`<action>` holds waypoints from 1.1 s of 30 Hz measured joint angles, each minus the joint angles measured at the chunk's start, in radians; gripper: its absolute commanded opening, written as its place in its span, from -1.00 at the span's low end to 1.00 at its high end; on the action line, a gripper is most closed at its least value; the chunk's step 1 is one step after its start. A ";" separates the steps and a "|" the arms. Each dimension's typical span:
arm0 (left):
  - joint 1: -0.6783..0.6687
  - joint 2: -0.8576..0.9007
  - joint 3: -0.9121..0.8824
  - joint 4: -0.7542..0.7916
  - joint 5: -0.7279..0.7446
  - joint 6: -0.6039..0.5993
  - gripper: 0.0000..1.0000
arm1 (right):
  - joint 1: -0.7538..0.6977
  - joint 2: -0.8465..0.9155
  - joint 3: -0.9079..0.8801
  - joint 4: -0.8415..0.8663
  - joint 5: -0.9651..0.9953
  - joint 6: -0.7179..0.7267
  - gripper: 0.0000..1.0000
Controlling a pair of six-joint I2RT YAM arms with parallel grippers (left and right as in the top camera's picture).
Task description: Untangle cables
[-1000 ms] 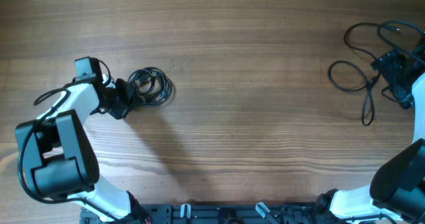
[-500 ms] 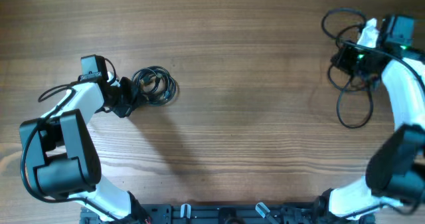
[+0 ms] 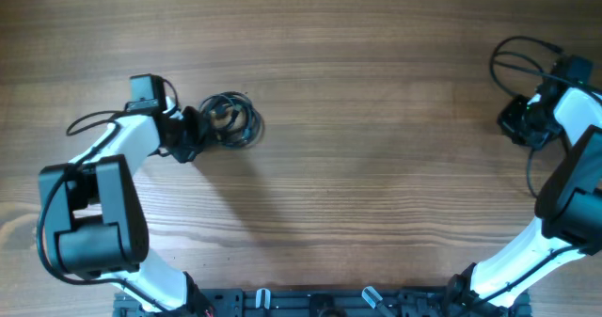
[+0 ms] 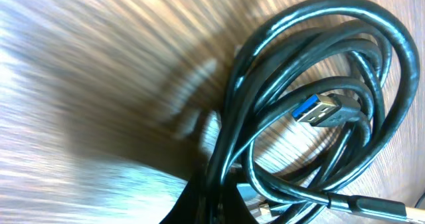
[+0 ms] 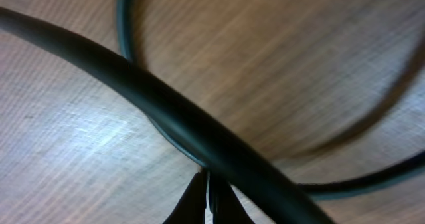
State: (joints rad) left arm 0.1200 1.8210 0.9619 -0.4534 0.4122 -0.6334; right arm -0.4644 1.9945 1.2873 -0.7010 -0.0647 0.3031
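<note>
Looks like the pull-apart step. The left gripper [image 3: 194,134] is clamped on the edge of the coiled bundle [image 3: 231,121] over on the left, with a USB plug [image 4: 317,110] poking through the loops. The right gripper [image 3: 519,126] is pinched closed against the loose cable [image 5: 166,114] at the far right, can't tell if it's actually got it. Next move needs 1 strand teased free.

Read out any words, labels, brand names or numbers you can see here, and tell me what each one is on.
No text can be read in any view.
The coiled cables and their blue-tongued USB plug show no print.
The loose cable and the wooden table carry no marking.
</note>
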 measured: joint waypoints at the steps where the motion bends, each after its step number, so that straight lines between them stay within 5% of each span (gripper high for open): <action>1: -0.023 0.000 0.000 0.011 0.000 0.007 -0.92 | -0.002 0.003 0.018 -0.048 0.005 0.003 -0.78; 5: -0.113 0.000 0.000 0.053 0.004 0.034 -0.87 | 0.006 0.003 0.186 -0.227 -0.036 -0.008 -0.66; 10: -0.145 0.000 0.000 0.061 0.008 0.057 -0.90 | 0.039 -0.053 0.279 -0.328 -0.335 -0.112 -0.62; 13: -0.144 -0.012 -0.001 0.052 0.045 0.118 -0.70 | 0.094 -0.055 0.279 -0.374 -0.437 -0.156 -0.47; 14: -0.144 -0.034 -0.003 0.043 0.068 0.135 -0.48 | 0.120 -0.055 0.278 -0.379 -0.455 -0.166 -0.31; 15: -0.144 -0.092 -0.005 0.031 0.093 0.159 -0.05 | 0.159 -0.055 0.278 -0.383 -0.475 -0.174 -0.17; 16: -0.144 -0.138 -0.005 0.027 0.104 0.167 0.11 | 0.184 -0.055 0.278 -0.386 -0.481 -0.179 -0.13; 19: -0.144 -0.291 -0.005 0.011 0.122 0.185 0.14 | 0.280 -0.055 0.278 -0.393 -0.490 -0.192 0.00; 22: -0.144 -0.373 -0.005 0.013 0.103 0.188 0.43 | 0.410 -0.055 0.278 -0.396 -0.497 -0.192 0.16; 24: -0.144 -0.375 -0.005 -0.011 0.027 0.188 0.41 | 0.505 -0.055 0.277 -0.395 -0.498 -0.193 0.25; 25: -0.144 -0.373 -0.005 -0.017 -0.004 0.188 0.38 | 0.573 -0.055 0.277 -0.385 -0.500 -0.193 0.74; 27: -0.144 -0.372 -0.005 -0.018 -0.090 0.188 0.25 | 0.628 -0.055 0.277 -0.365 -0.504 -0.192 0.99; 30: -0.144 -0.365 -0.005 -0.018 -0.152 0.189 -0.07 | 0.727 -0.055 0.277 -0.293 -0.504 -0.193 1.00; 33: -0.144 -0.363 -0.005 -0.018 -0.175 0.192 0.02 | 0.766 -0.055 0.274 -0.206 -0.504 -0.192 0.99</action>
State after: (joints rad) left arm -0.0242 1.4578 0.9565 -0.4713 0.2375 -0.4419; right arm 0.3016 1.9392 1.5616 -0.9066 -0.5682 0.1108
